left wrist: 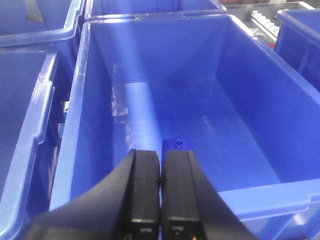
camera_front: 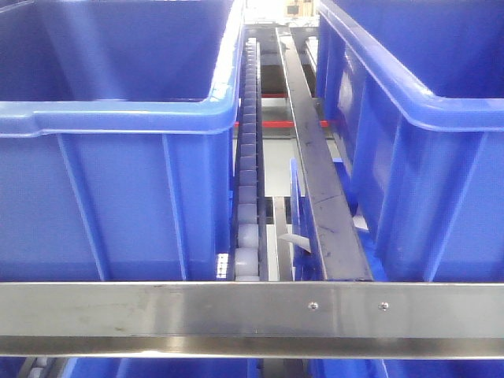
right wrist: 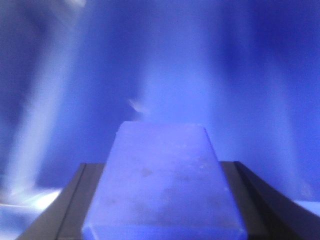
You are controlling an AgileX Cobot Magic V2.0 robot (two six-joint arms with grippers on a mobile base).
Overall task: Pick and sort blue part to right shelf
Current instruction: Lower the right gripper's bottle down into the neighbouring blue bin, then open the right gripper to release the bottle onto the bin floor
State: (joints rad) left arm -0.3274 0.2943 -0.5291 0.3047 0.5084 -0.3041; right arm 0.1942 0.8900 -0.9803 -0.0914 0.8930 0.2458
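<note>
My right gripper (right wrist: pixel 162 167) is shut on a pale blue block, the blue part (right wrist: pixel 162 190), which fills the gap between its dark fingers; behind it is a blurred blue crate interior. My left gripper (left wrist: pixel 160 156) is shut and empty, hanging over a large blue crate (left wrist: pixel 75 125). A small blue part (left wrist: pixel 177 144) lies on that crate's floor just beyond the fingertips. The right shelf shows in the front view: a steel front rail (camera_front: pixel 197 309) with two screws, a roller track (camera_front: pixel 248 165) and blue crates. Neither gripper shows in the front view.
Two large blue crates stand on the shelf, one left (camera_front: pixel 118 197) and one right (camera_front: pixel 425 181), with a dark steel divider bar (camera_front: pixel 315 173) between them. More blue crates (left wrist: pixel 25 100) surround the one under my left gripper.
</note>
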